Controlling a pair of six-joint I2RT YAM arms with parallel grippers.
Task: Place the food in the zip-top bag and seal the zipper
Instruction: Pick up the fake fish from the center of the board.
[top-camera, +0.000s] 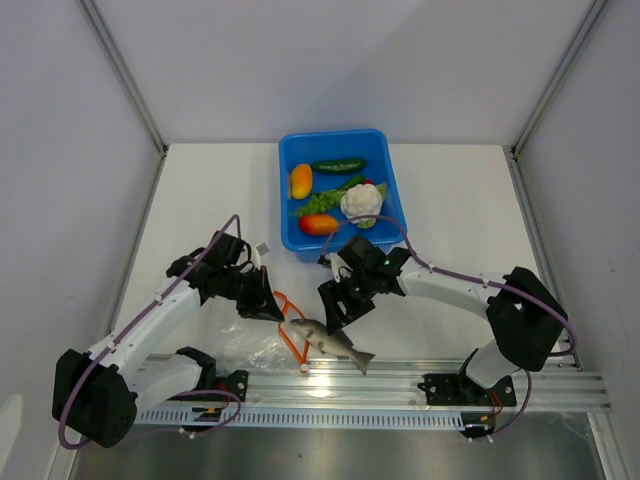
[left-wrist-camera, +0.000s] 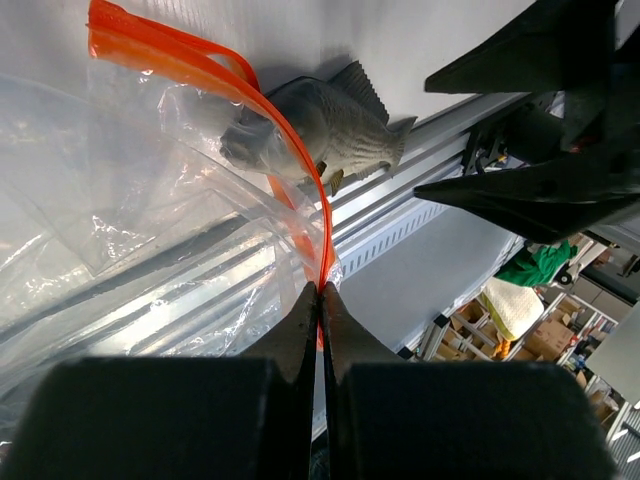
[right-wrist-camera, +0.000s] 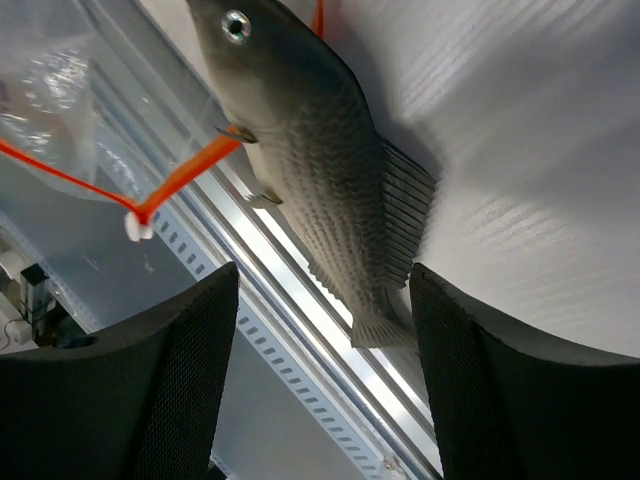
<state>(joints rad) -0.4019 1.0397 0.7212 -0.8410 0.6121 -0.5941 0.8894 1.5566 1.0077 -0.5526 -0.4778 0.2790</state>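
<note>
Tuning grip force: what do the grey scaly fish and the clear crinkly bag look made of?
Grey scaly fish: probably moulded plastic or rubber, matt, with sculpted scales and fin ribs. Clear crinkly bag: thin glossy plastic film, wrinkled, see-through; its orange strip looks thicker, opaque.

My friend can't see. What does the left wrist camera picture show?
The left tool pinches the red-orange zipper of the clear zip-top bag. A grey fish has its head at the bag's open mouth, and the right tool stands open beside its tail.
</note>
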